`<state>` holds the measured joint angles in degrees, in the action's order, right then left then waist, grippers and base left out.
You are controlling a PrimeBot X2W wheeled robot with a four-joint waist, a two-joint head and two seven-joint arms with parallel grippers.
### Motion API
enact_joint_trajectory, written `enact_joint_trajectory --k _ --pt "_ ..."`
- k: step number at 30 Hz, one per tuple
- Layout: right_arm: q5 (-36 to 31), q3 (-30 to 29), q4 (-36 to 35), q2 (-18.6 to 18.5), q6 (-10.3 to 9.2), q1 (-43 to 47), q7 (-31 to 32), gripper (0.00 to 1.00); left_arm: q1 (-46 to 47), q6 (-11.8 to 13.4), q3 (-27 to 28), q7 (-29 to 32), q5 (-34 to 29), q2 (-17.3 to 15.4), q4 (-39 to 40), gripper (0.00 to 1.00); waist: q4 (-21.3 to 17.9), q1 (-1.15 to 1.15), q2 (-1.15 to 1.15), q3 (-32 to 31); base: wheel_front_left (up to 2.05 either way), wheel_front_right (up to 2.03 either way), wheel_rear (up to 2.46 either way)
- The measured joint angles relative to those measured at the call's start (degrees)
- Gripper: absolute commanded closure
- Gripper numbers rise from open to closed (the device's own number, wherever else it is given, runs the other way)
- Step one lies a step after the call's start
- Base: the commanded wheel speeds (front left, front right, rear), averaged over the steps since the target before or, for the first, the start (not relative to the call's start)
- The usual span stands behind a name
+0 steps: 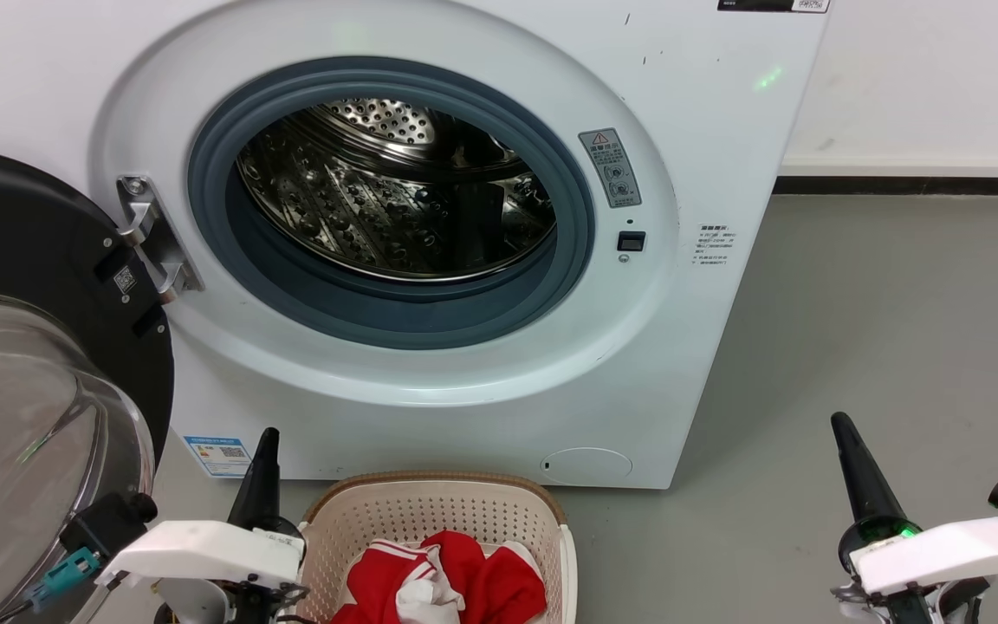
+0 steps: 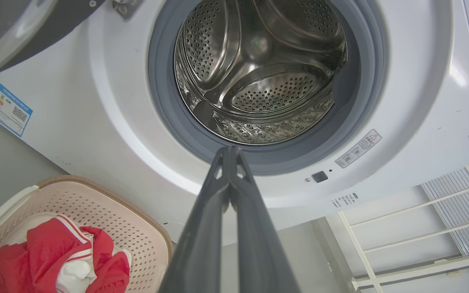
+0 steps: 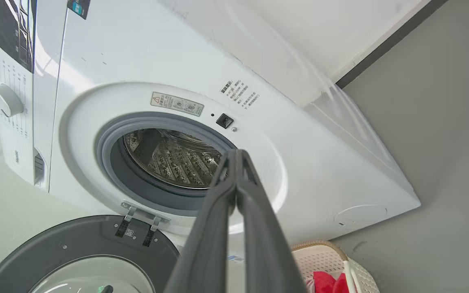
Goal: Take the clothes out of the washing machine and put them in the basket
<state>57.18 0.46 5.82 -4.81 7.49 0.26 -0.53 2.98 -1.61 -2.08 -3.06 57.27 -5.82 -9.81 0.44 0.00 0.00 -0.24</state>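
Clothes [image 1: 451, 582] of soft bright red fabric with white stripes and white panels are seen crumpled in a low heap inside the cream-white perforated plastic basket [image 1: 430, 479] with the brown woven-look rim. It is set on the grey floor [image 1: 897, 329], just on the near side of the large white front-loading washing machine [image 1: 690, 347]. Its black-framed glass door [image 1: 40, 251] is swung open to the left, and bare steel is seen across the visible part of the perforated drum [image 1: 395, 208], so the loading is judged not to have begun.

The left end effector [image 1: 268, 436] is held just left of the basket and the right end effector [image 1: 839, 423] well to its right, over the floor. On each, the two dark fingers [image 2: 202, 236] are pressed together with nothing between them.

The clothes are judged to be light, limp and stretchy: whatever is pinched will be lifted while the rest drapes and trails. Whether the fabric is damp, and so heavier, cannot be told. A hold is best taken on a raised, bunched fold at the top of the heap, such as the striped edge at its left, where several layers can be clamped. A single thin layer is likely to slip.
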Motion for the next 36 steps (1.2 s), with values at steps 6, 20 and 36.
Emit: enact_joint_trajectory --k 6,20,36 --pt "4.15 -0.37 0.86 -0.03 0.01 -0.35 0.41 1.00 0.46 -0.73 0.77 0.91 3.94 0.23 -0.55 1.00 -0.04 0.00 0.00 0.04 0.00 0.00 0.00" --pt "12.70 -1.30 2.71 -0.07 0.00 -1.88 1.47 1.00 0.96 -1.96 2.47 2.93 12.30 0.70 -1.48 1.00 -0.12 0.00 0.00 0.12 0.00 0.00 0.00" --pt "21.32 -2.34 4.56 -0.07 0.00 -3.30 2.66 1.00 1.75 -3.31 4.23 4.92 20.52 1.11 -2.44 1.00 -0.22 0.00 0.00 0.21 0.00 0.00 0.00"
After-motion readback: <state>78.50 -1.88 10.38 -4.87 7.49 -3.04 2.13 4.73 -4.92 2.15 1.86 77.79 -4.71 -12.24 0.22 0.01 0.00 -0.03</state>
